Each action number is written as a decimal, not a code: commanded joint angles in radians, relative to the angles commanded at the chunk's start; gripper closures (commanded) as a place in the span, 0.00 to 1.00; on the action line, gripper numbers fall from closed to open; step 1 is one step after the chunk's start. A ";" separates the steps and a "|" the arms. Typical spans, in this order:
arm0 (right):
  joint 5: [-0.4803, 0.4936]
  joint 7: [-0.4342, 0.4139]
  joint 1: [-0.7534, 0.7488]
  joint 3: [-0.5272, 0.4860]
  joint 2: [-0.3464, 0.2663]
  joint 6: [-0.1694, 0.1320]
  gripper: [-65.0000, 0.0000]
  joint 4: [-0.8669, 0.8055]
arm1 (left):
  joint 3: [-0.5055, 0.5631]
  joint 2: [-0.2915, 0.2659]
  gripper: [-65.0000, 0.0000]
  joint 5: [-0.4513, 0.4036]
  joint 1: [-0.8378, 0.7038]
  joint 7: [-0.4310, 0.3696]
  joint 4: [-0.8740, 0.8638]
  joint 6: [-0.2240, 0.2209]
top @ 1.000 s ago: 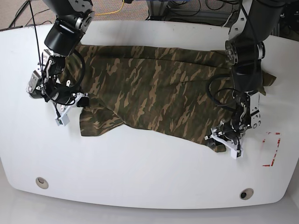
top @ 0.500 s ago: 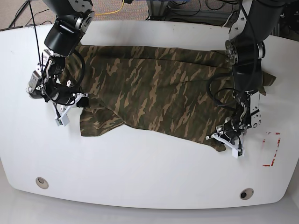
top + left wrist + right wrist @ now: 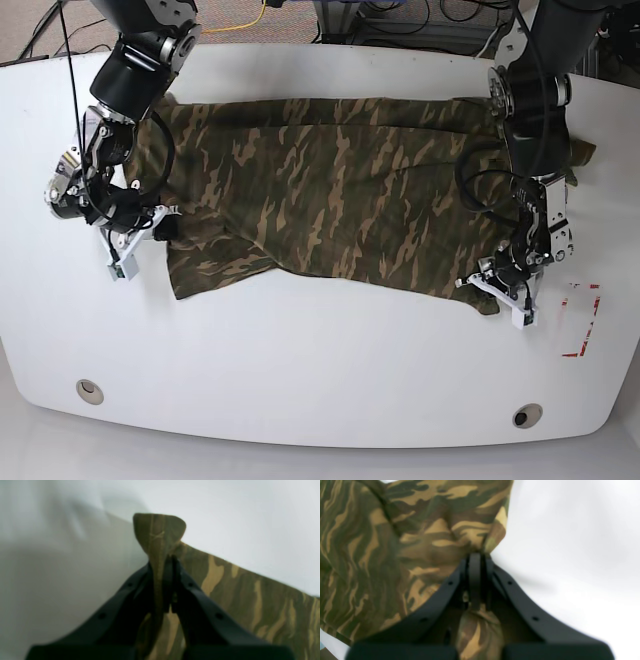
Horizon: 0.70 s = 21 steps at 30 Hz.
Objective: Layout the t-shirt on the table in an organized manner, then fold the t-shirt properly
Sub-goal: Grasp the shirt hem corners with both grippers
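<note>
Both grippers are clamping cloth. On the left of the base view, the right gripper (image 3: 150, 228) is pinching the t-shirt (image 3: 330, 190) at its left edge. That shirt is lying spread across the far half of the table (image 3: 320, 370). On the right, the left gripper (image 3: 500, 293) is gripping its near-right corner.

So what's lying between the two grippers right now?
In the base view, only the t-shirt spans from the right gripper to the left gripper, over the table.
</note>
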<state>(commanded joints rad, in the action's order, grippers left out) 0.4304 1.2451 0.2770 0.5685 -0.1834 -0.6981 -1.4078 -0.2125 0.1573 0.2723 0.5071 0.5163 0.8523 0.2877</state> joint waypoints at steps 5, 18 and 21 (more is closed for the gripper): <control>0.000 -0.002 -0.002 0.005 0.002 0.000 0.68 0.002 | 0.000 0.000 0.99 0.000 -0.018 0.000 0.020 0.000; -0.002 -0.086 -0.037 0.005 0.000 0.000 0.14 0.049 | 0.000 -0.002 0.99 0.000 -0.020 0.000 0.018 0.003; -0.002 -0.137 -0.037 0.002 -0.014 0.000 0.08 0.095 | 0.000 -0.002 0.99 0.000 -0.020 0.000 0.018 0.003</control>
<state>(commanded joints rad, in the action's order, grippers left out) 0.4289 1.1086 0.2401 0.5700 -0.1972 -0.6981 -1.3126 -0.2125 0.1557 0.2723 0.4872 0.5163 0.8707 0.2908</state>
